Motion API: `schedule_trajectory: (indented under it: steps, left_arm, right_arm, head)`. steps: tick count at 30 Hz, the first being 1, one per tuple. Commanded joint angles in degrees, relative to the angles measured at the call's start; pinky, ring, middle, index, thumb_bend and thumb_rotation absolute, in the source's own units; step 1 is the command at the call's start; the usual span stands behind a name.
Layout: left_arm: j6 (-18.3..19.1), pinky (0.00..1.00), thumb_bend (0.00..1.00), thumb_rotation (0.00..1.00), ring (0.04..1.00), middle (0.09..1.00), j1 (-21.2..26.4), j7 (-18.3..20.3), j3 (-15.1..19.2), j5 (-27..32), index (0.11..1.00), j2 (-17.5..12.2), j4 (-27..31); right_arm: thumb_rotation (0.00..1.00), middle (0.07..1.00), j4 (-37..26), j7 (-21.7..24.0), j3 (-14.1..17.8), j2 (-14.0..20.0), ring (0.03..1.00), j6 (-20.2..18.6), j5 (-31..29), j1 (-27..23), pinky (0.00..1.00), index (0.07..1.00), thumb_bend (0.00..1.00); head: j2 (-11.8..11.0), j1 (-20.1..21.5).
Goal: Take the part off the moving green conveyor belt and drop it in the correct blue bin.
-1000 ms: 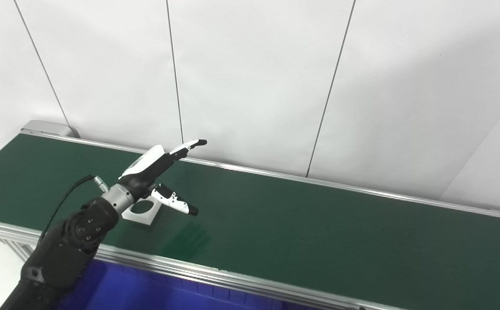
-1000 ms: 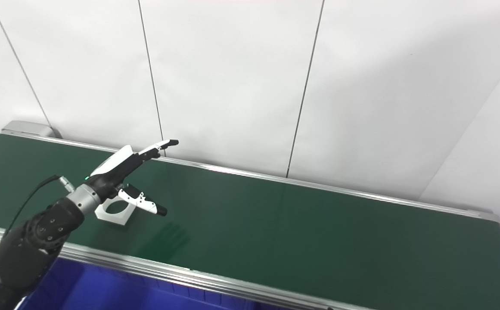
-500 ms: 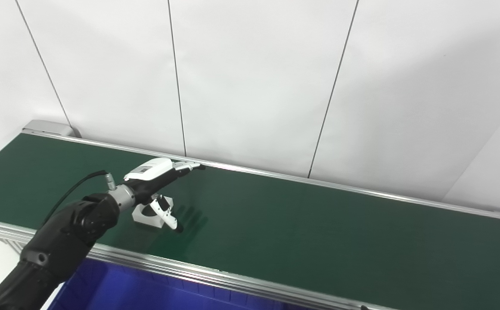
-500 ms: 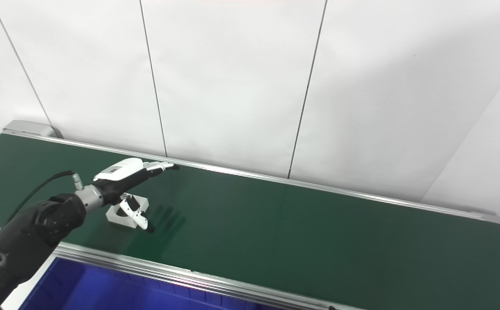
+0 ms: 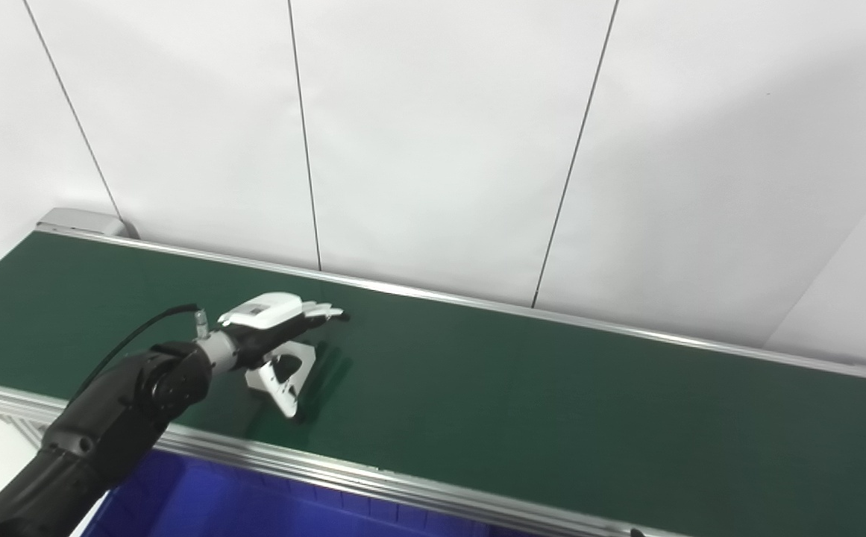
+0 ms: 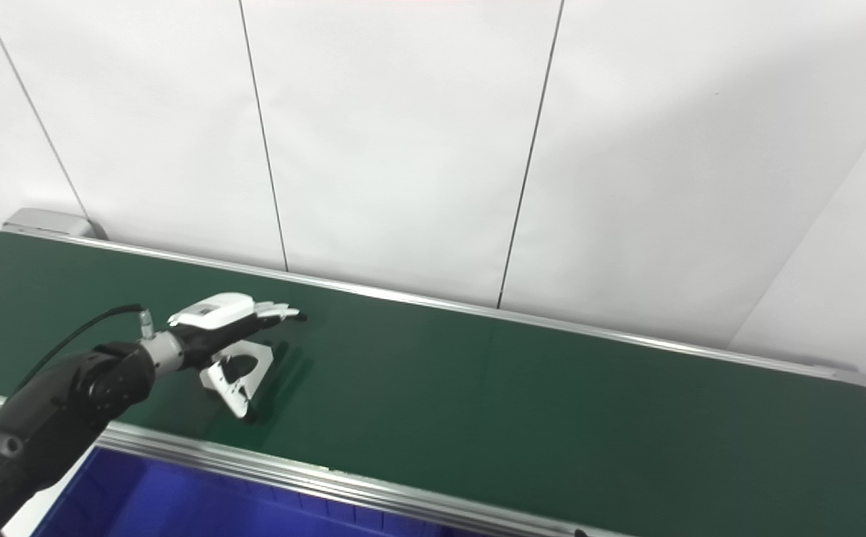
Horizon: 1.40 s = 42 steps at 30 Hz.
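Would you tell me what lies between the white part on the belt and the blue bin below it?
Only bare green belt and its near metal rail separate the white part from the blue bin, as the left eye view shows.

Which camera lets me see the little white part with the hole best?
The right eye view, though only slightly. There the white part lies on the green belt under the left hand, and its dark hole shows a little more clearly. The left eye view shows the same part just as far under the hand, with its near end behind the thumb.
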State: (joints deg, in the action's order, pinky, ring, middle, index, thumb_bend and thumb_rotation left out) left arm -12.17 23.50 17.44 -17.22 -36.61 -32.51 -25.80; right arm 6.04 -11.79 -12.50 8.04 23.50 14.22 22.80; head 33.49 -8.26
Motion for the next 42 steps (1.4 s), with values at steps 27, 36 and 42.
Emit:
schedule_trajectory:
  steps: [27,36,42]
  left_arm:
    - [-1.09,0.49,0.52,0.0,0.53,0.485,2.04,-8.95,0.22,1.39,0.548,3.86,-4.18]
    - [-3.96,0.44,0.51,0.0,0.498,0.463,1.74,-13.21,-0.56,1.53,0.519,6.85,-6.24]
    - [-2.76,0.47,0.51,0.0,0.518,0.473,1.58,-11.54,-0.69,2.19,0.513,6.56,-5.71]
  right_arm:
    - [0.45,0.912,-3.07,0.63,1.63,-0.45,0.898,3.24,-0.3,1.17,0.7,0.967,0.79]
    - [0.47,0.916,-3.66,0.72,1.85,-0.89,0.904,3.17,-0.17,1.83,0.78,0.973,0.79]
    - [0.48,0.91,-3.64,0.19,2.03,-1.2,0.884,3.27,1.02,1.7,0.65,0.969,0.8]
  head:
    - [1.23,-0.48]
    - [1.78,-0.61]
    - [1.9,-0.53]
